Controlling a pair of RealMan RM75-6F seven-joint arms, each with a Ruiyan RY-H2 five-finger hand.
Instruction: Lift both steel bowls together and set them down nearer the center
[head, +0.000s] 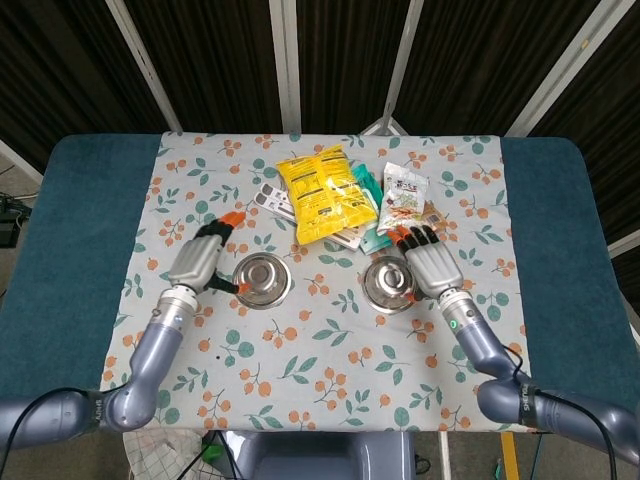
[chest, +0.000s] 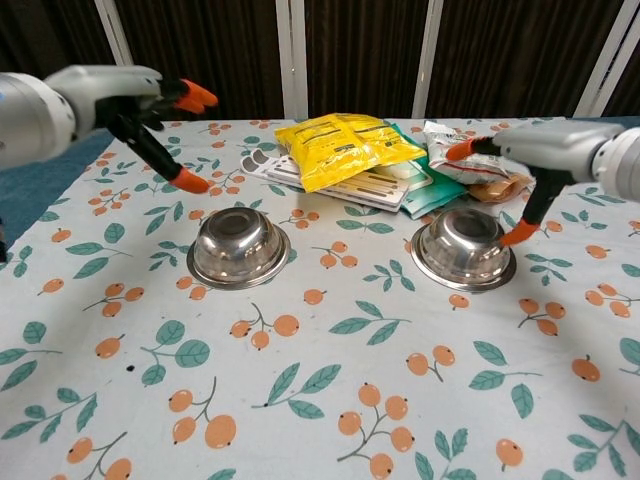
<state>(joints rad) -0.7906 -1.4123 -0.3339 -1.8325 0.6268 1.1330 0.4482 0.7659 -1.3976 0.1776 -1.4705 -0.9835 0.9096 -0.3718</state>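
Two steel bowls lie upside down on the floral cloth. The left bowl (head: 261, 280) (chest: 238, 250) sits left of centre, the right bowl (head: 390, 284) (chest: 463, 249) right of centre. My left hand (head: 201, 261) (chest: 140, 100) is raised above and to the left of its bowl, fingers spread, holding nothing. My right hand (head: 432, 265) (chest: 540, 160) hovers just right of its bowl, fingers apart with orange tips, also holding nothing. Neither hand touches a bowl.
Behind the bowls lies a pile of snack packets: a yellow bag (head: 322, 192) (chest: 345, 143), a white pouch (head: 403, 200), flat packs beneath. The floral tablecloth (head: 330, 350) covers the middle of the blue table (head: 70, 250).
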